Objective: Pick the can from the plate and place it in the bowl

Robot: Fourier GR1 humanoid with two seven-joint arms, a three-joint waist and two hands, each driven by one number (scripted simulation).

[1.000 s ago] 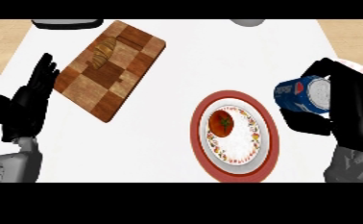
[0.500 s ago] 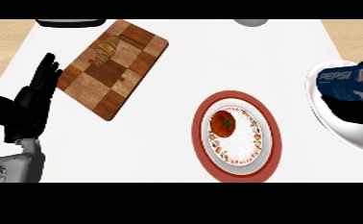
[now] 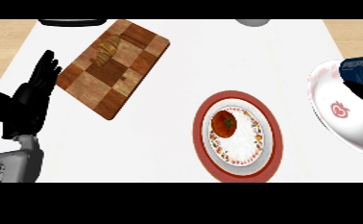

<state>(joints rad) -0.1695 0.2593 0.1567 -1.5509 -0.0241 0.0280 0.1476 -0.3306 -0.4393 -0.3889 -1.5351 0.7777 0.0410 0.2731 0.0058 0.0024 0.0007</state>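
Can (image 3: 352,65) is in the right hand over the white bowl (image 3: 333,107) at the counter's (image 3: 212,59) right edge, partly cut off by the picture's edge. Right hand mostly out of view. Left hand (image 3: 32,98) rests at the left edge, fingers straight and apart, holding nothing. Red plate (image 3: 272,131) near the front edge carries a patterned dish (image 3: 245,143) with a tomato (image 3: 224,123). Checkered cutting board (image 3: 113,67) with a croissant (image 3: 106,50) lies toward the back-left. Nothing stands between plate and bowl.

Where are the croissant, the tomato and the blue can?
croissant (image 3: 108,50), head view, its middle, on the wooden board.
tomato (image 3: 224,123), head view, its top, on the plate.
blue can (image 3: 353,69), head view, its visible side, over the white bowl at the right edge.
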